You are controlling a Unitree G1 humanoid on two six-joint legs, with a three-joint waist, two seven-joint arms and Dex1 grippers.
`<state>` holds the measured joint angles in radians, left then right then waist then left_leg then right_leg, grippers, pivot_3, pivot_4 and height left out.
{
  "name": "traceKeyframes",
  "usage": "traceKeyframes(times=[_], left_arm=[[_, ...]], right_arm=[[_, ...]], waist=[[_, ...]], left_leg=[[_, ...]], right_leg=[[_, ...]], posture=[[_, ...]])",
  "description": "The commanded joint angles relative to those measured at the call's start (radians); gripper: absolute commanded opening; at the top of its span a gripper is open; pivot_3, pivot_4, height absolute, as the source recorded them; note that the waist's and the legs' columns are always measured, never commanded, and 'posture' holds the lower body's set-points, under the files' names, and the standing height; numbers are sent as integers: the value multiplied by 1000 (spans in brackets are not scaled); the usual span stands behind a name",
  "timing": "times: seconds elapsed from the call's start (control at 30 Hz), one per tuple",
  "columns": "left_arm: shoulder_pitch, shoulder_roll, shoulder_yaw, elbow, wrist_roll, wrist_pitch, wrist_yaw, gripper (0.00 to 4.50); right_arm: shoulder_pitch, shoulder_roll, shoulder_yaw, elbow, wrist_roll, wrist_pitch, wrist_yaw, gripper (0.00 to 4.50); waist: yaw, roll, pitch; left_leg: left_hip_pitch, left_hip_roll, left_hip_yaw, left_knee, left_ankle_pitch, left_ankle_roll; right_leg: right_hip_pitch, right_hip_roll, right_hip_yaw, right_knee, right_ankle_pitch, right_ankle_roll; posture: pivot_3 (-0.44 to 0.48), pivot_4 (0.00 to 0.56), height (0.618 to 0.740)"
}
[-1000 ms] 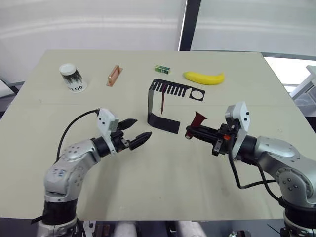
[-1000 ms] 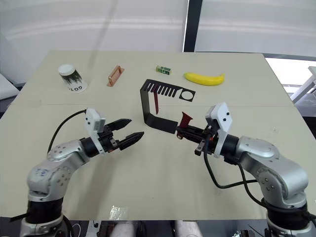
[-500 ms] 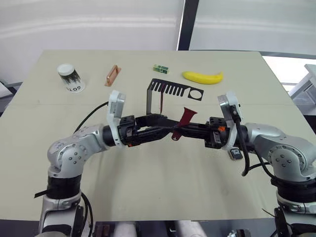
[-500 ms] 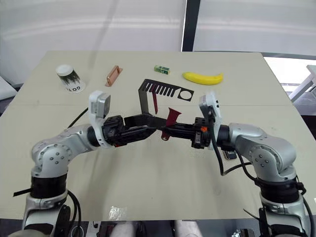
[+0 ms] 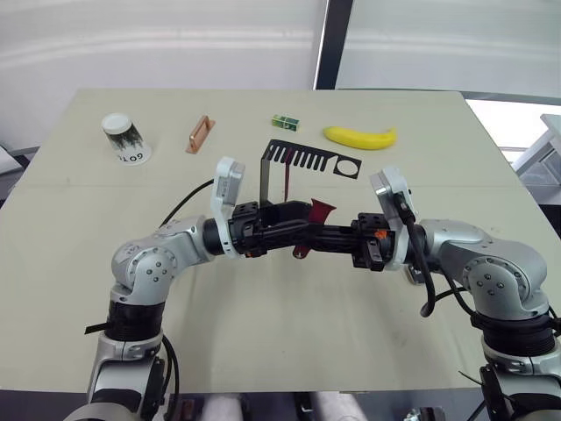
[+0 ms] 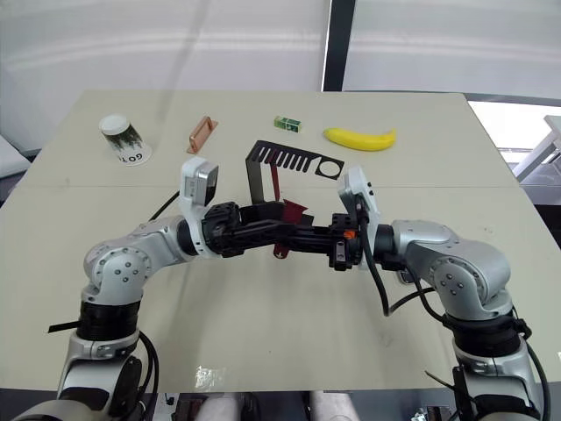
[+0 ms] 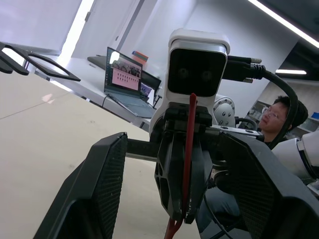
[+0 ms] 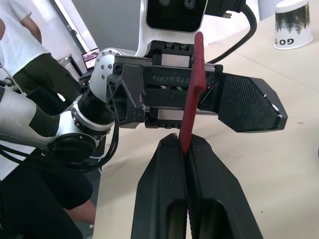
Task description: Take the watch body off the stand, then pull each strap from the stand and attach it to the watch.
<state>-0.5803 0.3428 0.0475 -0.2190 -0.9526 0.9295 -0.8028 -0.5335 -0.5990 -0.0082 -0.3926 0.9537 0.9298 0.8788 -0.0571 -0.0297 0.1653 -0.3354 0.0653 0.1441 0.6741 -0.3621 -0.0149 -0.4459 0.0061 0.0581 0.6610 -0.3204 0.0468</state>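
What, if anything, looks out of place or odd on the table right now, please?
One thing stands out: a paper cup stands upside down at the table's far left. The banana and small green box lie loosely beyond the stand.

Strap (image 8: 192,94) lower end visible below right gripper (image 8: 185,149) fingers. Stand (image 5: 279,189) base behind left gripper (image 5: 294,230). Watch body partly hidden.

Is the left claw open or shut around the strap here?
Open. In the left wrist view its black fingers stand wide apart either side of the slim dark-red rubbery strap, which the right claw pinches shut between closed fingers.
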Motion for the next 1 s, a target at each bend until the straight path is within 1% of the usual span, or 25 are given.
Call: traceKeyframes(times=[0.03, 0.1, 0.5, 0.67, 1.0], left_arm=[[-11, -8, 6, -22, -27, -10, -8, 1860], [-11, -15, 3, -23, -30, -6, -4, 996], [9, -47, 17, -2, -83, 34, 13, 996], [14, -78, 57, 38, -139, 54, 47, 996], [17, -75, 45, 18, -132, 39, 40, 996]], right_arm=[[2, 4, -26, -44, 32, -11, -5, 0], [4, 4, -28, -47, 37, -8, -9, 0], [-2, 14, -34, -36, 59, 6, -39, 0], [-13, 16, -44, -23, 77, 13, -53, 0], [-16, 5, -49, -17, 91, 23, -56, 0]], waist=[[0, 0, 0], [-1, 0, 0], [0, 0, 0], [-1, 0, 0], [0, 0, 0]], left_leg=[[0, 0, 0, 0, 0, 0], [0, 0, 0, 0, 0, 0], [0, 0, 0, 0, 0, 0], [0, 0, 0, 0, 0, 0], [0, 0, 0, 0, 0, 0]], right_leg=[[0, 0, 0, 0, 0, 0], [0, 0, 0, 0, 0, 0], [0, 0, 0, 0, 0, 0], [0, 0, 0, 0, 0, 0], [0, 0, 0, 0, 0, 0]], posture=[[0, 150, 740], [0, 150, 740], [0, 150, 740], [0, 150, 740], [0, 150, 740]])
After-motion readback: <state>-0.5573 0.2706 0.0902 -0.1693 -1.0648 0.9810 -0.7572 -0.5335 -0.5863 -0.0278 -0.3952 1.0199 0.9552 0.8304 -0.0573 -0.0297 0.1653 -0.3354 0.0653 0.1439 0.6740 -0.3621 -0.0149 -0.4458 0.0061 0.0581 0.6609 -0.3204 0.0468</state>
